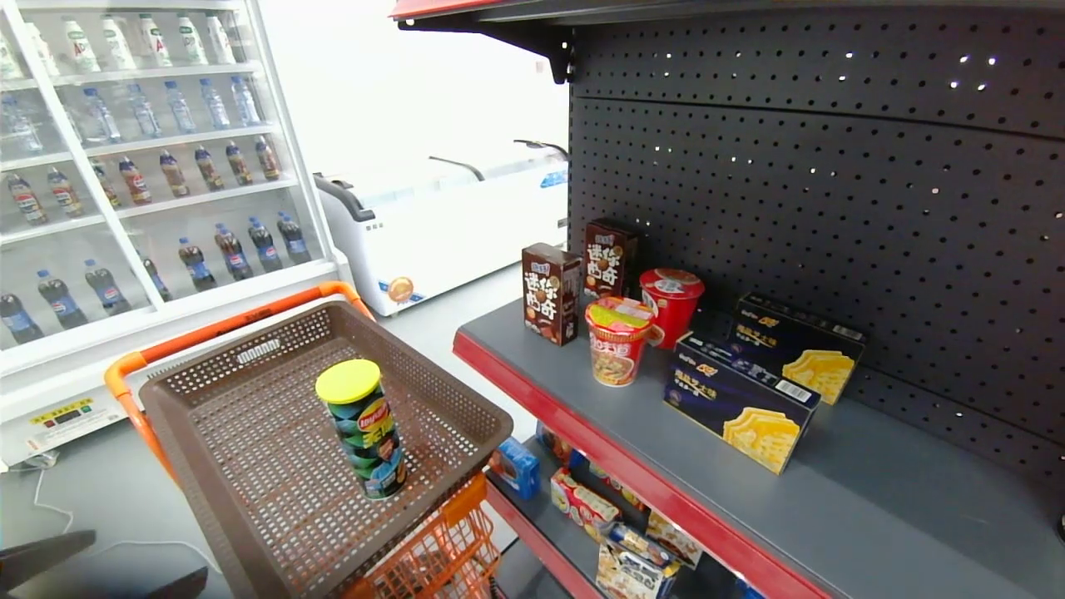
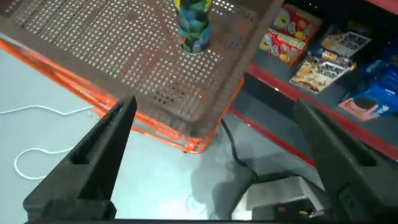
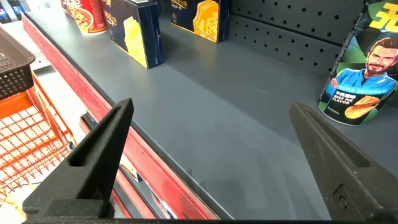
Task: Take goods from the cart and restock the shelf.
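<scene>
Fridge: I see it far left, full of bottles in rows.
Left gripper: It hangs low over the floor, just beside the cart. Its fingers are wide apart and hold nothing.
Cord: A thin white one lies looped on the floor near the cart.
Cart: It has an orange frame and stands between the fridge and the shelf.
Basket: It is brown with holes and sits on top of the cart.
Can: This is my thing to move. It stands upright in the basket, near the middle. It has a yellow lid, and nothing touches it.
Freezer: It is white and low and stands behind the cart.
Shelf: It is grey with a red front edge and a black back wall with holes.
Brown boxes: Two stand upright at the left end of the shelf, one behind the other.
Cups: Two red noodle cups stand just right of the brown boxes.
Blue boxes: Two long ones lie right of the cups, one behind the other.
Packs: More goods lie on the lower shelf below.
Right gripper: It hangs over the bare part of the shelf near the red edge. Its fingers are wide apart and hold nothing.
Second can: It stands upright on the shelf by the back wall, well apart from the blue boxes.
</scene>
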Robot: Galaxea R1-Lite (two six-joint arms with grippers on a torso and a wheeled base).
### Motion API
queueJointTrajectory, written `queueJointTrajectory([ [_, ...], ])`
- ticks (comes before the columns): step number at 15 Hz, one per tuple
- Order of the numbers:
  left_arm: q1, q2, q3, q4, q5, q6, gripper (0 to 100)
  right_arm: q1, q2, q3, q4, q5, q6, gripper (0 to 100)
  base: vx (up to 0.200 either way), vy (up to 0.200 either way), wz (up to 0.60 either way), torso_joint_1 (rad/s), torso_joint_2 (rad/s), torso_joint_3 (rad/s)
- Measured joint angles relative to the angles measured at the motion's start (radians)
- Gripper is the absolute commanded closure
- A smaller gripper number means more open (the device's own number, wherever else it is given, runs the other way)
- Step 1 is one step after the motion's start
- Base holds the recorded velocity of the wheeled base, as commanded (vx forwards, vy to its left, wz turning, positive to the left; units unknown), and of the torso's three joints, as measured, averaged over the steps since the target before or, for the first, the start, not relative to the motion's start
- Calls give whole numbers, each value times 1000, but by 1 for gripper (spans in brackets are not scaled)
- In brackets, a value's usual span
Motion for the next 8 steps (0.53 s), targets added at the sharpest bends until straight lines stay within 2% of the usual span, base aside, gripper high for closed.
queueJointTrajectory([
  [3, -12, 224, 11, -235, -9, -10, 0, 0, 0, 0, 0, 0, 0, 0, 0, 0, 0, 0, 0, 0],
  [6, -14, 462, 41, -535, -11, -11, 0, 1, 0, 0, 0, 0, 0, 0, 0, 0, 0, 0, 0, 0],
  [8, -16, 597, 68, -660, -12, -11, 0, 0, 0, 0, 0, 0, 0, 0, 0, 0, 0, 0, 0, 0],
])
